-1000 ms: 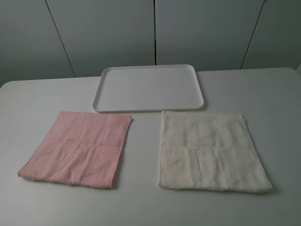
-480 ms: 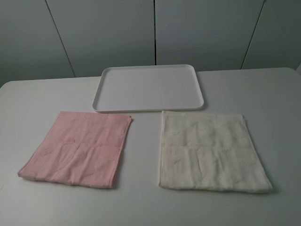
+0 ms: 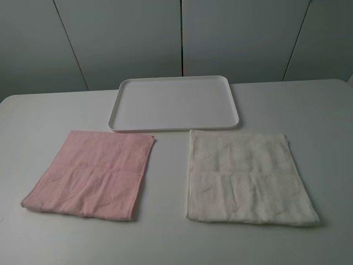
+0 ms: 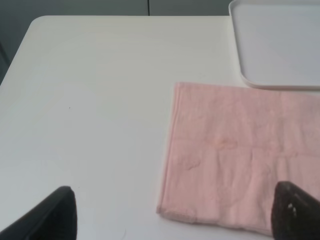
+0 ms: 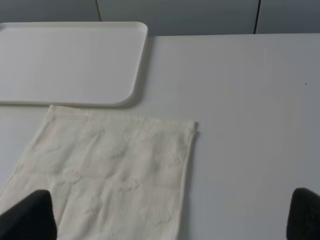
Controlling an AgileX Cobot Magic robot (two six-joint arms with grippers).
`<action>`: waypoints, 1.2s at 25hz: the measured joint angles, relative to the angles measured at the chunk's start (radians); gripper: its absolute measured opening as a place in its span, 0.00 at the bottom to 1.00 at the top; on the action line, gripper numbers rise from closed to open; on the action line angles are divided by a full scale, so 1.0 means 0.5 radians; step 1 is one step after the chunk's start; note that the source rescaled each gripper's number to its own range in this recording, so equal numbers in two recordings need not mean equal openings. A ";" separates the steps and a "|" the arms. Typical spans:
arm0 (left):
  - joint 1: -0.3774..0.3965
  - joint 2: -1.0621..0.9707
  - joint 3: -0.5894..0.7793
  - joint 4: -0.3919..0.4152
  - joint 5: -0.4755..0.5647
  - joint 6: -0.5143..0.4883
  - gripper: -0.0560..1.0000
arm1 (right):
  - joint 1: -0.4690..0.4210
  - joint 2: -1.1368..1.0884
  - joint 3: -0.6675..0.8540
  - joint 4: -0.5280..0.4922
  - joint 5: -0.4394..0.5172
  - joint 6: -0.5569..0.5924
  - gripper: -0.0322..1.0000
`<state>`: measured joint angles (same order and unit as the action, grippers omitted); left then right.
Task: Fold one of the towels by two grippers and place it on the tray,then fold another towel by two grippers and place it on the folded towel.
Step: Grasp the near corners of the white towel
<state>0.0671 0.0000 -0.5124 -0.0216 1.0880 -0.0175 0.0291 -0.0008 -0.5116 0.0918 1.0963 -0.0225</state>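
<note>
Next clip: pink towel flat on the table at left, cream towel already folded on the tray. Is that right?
Not quite. The cream towel is not folded on the tray. It lies flat on the table in front of it, right of the pink towel, as the exterior high view shows. The rest stands.

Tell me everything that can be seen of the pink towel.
The pink towel is a pale pink rectangle of soft, terry-like cloth with faint creases across it. It lies flat on the white table, left of the cream towel with a gap between them, its far edge close to the tray; whether they touch is unclear.
</note>
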 joint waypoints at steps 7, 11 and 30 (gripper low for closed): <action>0.000 0.194 -0.075 -0.050 0.000 0.133 1.00 | 0.000 0.000 -0.038 0.089 -0.003 0.016 1.00; 0.000 0.605 -0.247 -0.206 -0.091 0.365 1.00 | 0.000 0.218 -0.112 0.089 0.092 -0.038 1.00; -0.494 3.008 -1.735 -0.783 -0.165 1.490 1.00 | 0.000 2.191 -1.102 0.597 -0.245 -0.951 1.00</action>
<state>-0.1801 1.5042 -1.3799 -0.4133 1.0053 0.7276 0.0291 1.0948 -1.0628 0.3902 0.9737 -0.4979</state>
